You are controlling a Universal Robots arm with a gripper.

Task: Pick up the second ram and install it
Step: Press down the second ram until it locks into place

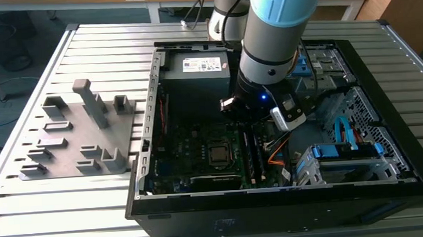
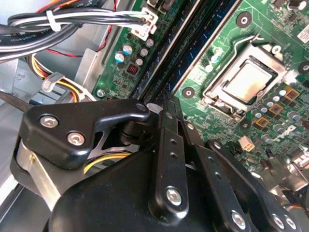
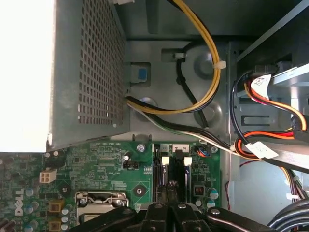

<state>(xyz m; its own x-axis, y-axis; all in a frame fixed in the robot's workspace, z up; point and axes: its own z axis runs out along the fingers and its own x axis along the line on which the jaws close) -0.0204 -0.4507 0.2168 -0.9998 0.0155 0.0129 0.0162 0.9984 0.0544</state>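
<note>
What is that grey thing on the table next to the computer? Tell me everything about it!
The fixture is a flat grey plate, matte like plastic, with blocks of different heights standing on it: one tall post and lower slotted ones around it. Its slots look empty. It lies flat on the slatted metal table, at the exterior view's left of the open black case, close beside the case's wall; whether they touch cannot be told.

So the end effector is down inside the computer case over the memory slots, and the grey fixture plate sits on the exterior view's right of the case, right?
Not quite. The end effector is indeed inside the computer case over the memory slots, but the exterior view shows the grey fixture plate on that view's left of the case.
</note>
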